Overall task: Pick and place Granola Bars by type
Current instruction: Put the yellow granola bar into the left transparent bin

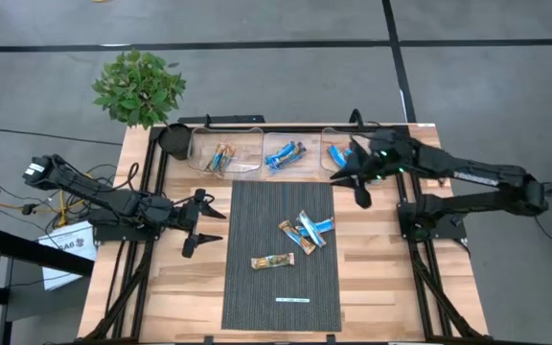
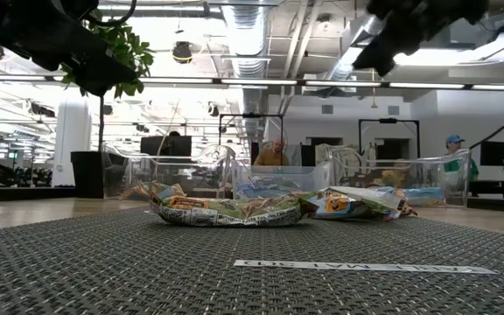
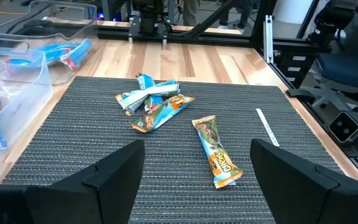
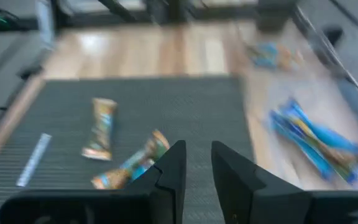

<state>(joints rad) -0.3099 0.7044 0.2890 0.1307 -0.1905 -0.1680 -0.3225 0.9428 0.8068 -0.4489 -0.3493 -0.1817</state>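
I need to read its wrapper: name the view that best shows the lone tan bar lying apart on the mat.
The left wrist view: the lone tan bar lies close and unobstructed. The high view shows it small, the low view side-on, the right wrist view blurred.

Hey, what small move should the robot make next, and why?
Probably swing the open left gripper over the dark woven mat toward the lone tan-wrapped granola bar: it lies apart from the bar pile, and the empty right gripper is by the clear bins.
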